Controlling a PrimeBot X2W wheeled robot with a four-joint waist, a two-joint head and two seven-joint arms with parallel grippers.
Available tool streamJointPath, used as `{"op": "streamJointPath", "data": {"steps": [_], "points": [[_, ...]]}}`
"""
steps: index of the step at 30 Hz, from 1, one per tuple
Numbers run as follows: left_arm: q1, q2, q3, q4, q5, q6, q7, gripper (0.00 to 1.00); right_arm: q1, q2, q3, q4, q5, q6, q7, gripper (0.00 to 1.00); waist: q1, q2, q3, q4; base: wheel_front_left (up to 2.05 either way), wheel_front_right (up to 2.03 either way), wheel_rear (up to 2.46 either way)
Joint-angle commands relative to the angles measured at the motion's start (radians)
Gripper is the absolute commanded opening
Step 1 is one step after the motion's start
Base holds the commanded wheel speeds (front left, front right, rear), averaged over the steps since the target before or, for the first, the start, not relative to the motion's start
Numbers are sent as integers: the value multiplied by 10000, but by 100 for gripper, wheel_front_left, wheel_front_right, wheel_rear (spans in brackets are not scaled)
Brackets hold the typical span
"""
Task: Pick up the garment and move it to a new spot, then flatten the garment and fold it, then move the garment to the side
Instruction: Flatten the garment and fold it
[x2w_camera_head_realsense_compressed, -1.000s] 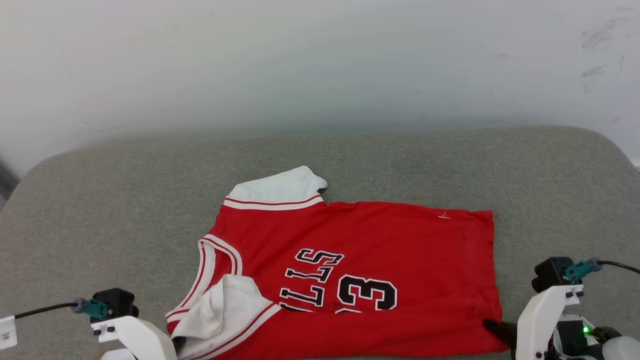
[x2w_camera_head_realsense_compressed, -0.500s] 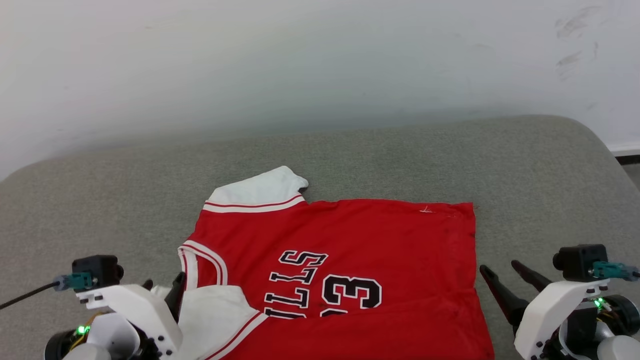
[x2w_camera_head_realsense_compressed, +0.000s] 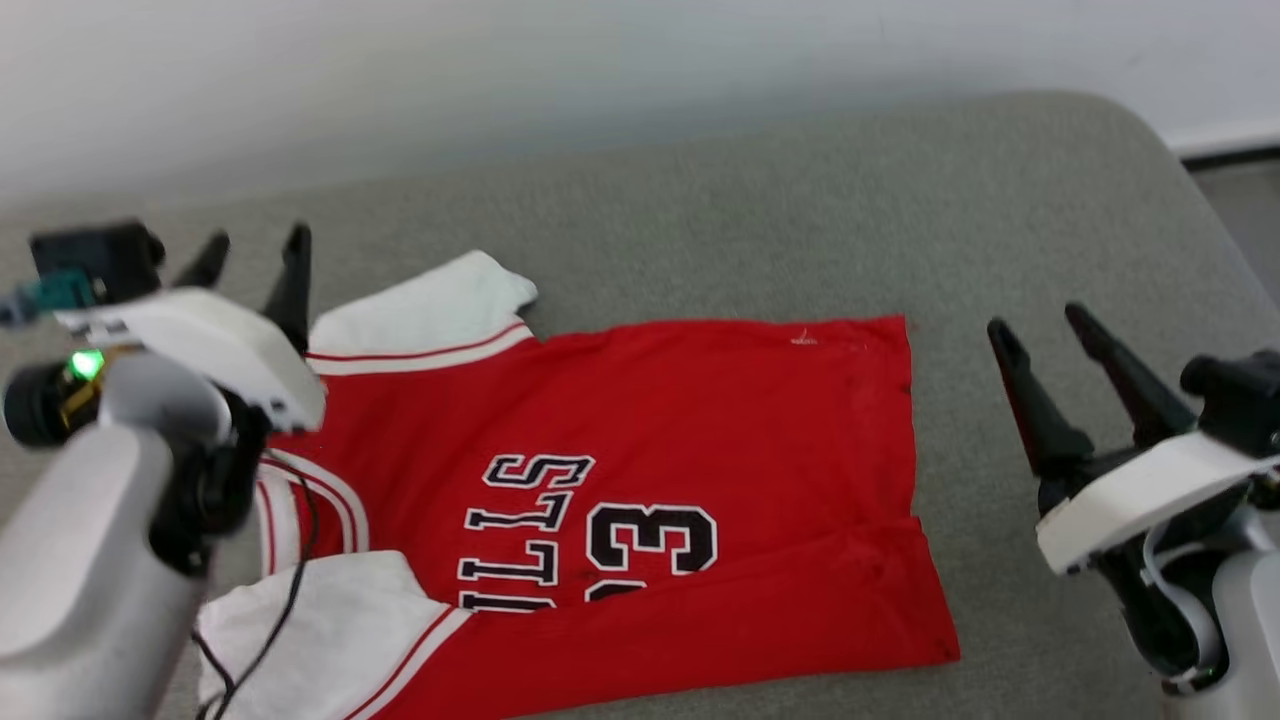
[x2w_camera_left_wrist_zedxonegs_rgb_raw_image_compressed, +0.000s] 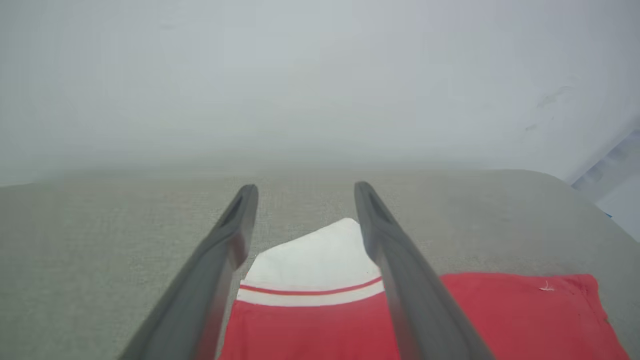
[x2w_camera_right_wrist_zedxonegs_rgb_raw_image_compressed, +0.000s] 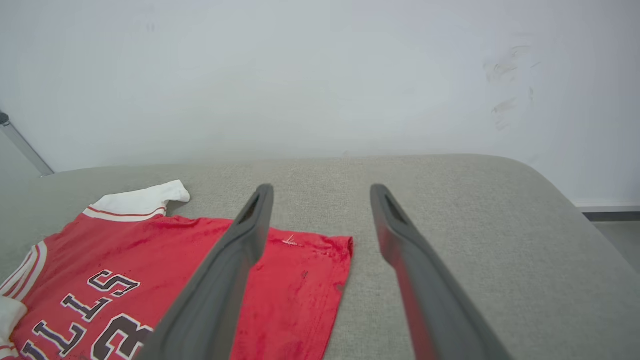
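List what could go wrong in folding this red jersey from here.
1. The near white sleeve lies bunched over the jersey's front; folding now would probably trap that crease.
2. A thin black cable from the left arm hangs across the collar and that sleeve; it may snag fabric as the open left gripper moves.
3. The open right gripper stands beside the hem, over grey cushion; a grab there could miss the cloth.

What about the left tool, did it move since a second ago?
Yes. The left tool went from the garment's near white sleeve away from the robot, to beside the far white sleeve. It is open now.
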Motion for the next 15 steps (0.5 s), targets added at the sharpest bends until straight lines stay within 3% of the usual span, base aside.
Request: {"op": "streamJointPath", "data": {"steps": [1,7,15], "points": [[-696,50,4,266,54,-207,142,100,-401,79,-14,-83,-54,-4,-176,100,0,-1,1143,-632,0,0,0],[-2767,221,-400,1430,-213,-1188,1655,100,-1189,235,115,-121,-133,-2,-558,100,0,-1,2130,-1184,0,0,0],[-4787,757,-1329,3064,-400,-2173,4972,100,-1488,530,477,232,40,-4,-839,100,0,-1,2844,-1828,0,0,0]]}}
